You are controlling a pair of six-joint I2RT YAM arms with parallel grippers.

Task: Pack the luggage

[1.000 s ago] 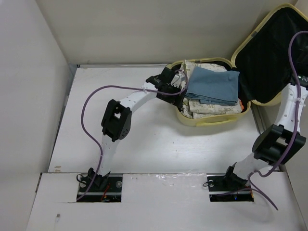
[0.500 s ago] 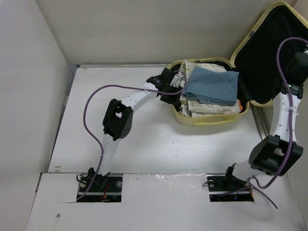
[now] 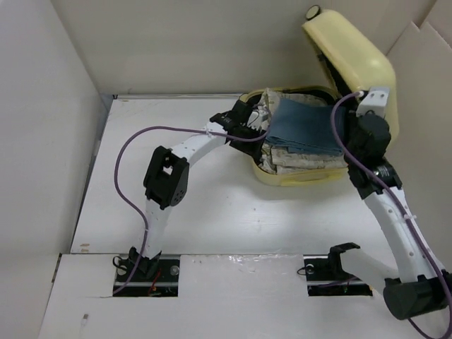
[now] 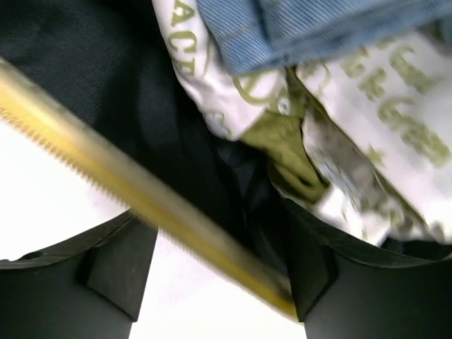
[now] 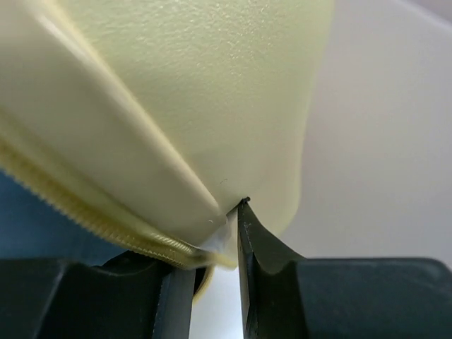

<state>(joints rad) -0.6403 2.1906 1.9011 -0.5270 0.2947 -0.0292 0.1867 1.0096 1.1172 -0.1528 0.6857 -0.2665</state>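
Note:
The pale yellow luggage [image 3: 296, 176] lies open at the back of the table, with its lid [image 3: 357, 60] raised and tilted over the base. Inside lie a folded blue cloth [image 3: 300, 127] on white printed clothes [image 3: 304, 159]. My right gripper [image 3: 359, 113] is shut on the lid's edge [image 5: 141, 127], which sits pinched between its fingers [image 5: 258, 268]. My left gripper [image 3: 247, 116] is open at the base's left rim. The yellow zipper rim [image 4: 127, 191] runs between its wide-apart fingers [image 4: 113, 272], by the black lining, blue cloth [image 4: 318, 28] and printed cloth [image 4: 381, 106].
White walls close in the table at the left [image 3: 42, 127] and back [image 3: 198, 42]. A cardboard panel [image 3: 424, 63] stands at the right behind the lid. The white tabletop [image 3: 212, 212] lies in front of the luggage. Purple cables hang from both arms.
The lid has swung up from lying open at the back right to standing tilted over the base. My right arm moved left and forward with it. The left gripper stayed at the rim.

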